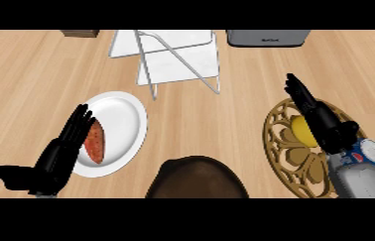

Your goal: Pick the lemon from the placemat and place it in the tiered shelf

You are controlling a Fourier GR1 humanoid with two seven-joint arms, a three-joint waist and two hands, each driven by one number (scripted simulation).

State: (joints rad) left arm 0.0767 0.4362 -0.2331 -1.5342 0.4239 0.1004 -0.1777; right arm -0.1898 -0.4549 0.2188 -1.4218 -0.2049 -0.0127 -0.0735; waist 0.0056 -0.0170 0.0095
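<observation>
A yellow lemon (301, 130) lies on a round, openwork tan placemat (282, 150) at the right. My right hand (316, 115) hovers over it with straight fingers pointing away from me, and it hides the lemon's right side. The white wire tiered shelf (176, 56) stands at the back, centre-left of the counter. At the lower left my left hand (62, 148) rests open, fingers up, over the left edge of a white plate (124, 121).
A reddish sweet potato (94, 142) lies on the white plate. A dark brown rounded object (196, 178) sits at the front centre. A grey appliance (267, 37) stands at the back right, a brown box (79, 33) at the back left.
</observation>
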